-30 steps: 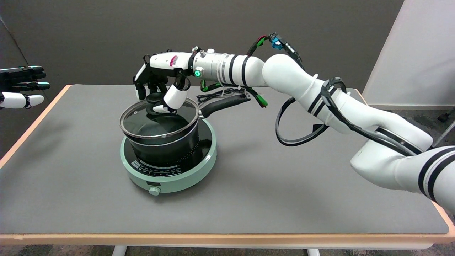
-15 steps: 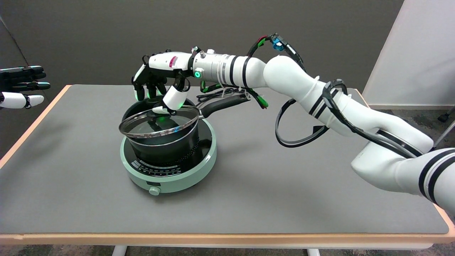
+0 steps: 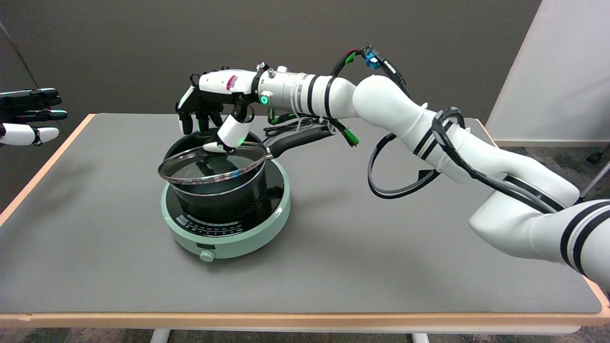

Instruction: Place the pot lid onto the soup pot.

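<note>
glass lid (image 3: pixel 212 166) sits tilted on the pot (image 3: pixel 217 190), directly under the right hand (image 3: pixel 214 112). its near-left edge overhangs the pot's rim, while the far edge dips lower, so it is not seated flat. the thumb (image 3: pixel 232 132) presses down on the lid near its knob, which is mostly hidden beneath it; the other fingers (image 3: pixel 190 116) hang curled above the far side of the lid, and it cannot be told whether they touch the knob or grip anything. whether the hand is clamped on the knob or merely resting a thumb on it cannot be told either.

the pot stands on a green cooker (image 3: pixel 226 228), below the hand and a little nearer the camera than it, with its handle (image 3: pixel 298 139) running back under the wrist toward the arm. judging by the tilt, the lid needs nudging away from the camera and slightly right to drop level inside the rim.
</note>
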{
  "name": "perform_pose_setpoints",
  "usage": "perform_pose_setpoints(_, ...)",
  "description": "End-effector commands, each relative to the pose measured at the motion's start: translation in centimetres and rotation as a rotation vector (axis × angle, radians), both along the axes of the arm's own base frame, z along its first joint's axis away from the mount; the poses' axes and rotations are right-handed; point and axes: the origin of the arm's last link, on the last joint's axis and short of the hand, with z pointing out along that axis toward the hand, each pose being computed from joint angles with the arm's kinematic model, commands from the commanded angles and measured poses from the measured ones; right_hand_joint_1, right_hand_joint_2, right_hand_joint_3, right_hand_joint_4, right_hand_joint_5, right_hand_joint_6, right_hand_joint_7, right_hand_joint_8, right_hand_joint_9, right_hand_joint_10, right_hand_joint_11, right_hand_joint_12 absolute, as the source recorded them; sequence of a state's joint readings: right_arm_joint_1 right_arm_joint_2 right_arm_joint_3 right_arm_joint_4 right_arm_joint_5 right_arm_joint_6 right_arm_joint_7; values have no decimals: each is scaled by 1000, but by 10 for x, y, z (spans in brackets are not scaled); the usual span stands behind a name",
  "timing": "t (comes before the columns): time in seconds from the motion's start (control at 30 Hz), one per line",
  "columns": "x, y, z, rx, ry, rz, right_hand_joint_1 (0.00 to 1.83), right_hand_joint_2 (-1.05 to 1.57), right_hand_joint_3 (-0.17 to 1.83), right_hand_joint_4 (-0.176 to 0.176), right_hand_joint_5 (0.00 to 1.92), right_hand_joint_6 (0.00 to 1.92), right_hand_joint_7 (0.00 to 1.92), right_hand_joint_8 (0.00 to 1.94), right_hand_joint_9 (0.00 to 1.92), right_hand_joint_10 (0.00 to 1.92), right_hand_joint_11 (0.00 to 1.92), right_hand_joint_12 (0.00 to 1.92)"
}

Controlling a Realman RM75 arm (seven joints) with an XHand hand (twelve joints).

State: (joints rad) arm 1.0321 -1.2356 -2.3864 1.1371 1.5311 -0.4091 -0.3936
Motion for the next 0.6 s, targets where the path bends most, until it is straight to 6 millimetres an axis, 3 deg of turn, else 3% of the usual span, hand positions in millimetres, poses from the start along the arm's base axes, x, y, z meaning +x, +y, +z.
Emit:
perform_pose_setpoints(0.03, -4, -2, 2, -18, -25, -5, 1037, 674, 894, 157, 754, 683, 957, 565, 832, 1280, 411, 1825)
perform_pose_setpoints(0.6, -24, -2, 13, -68, -102, -58, 1039, 653, 929, 149, 747, 692, 946, 586, 833, 1279, 404, 1831)
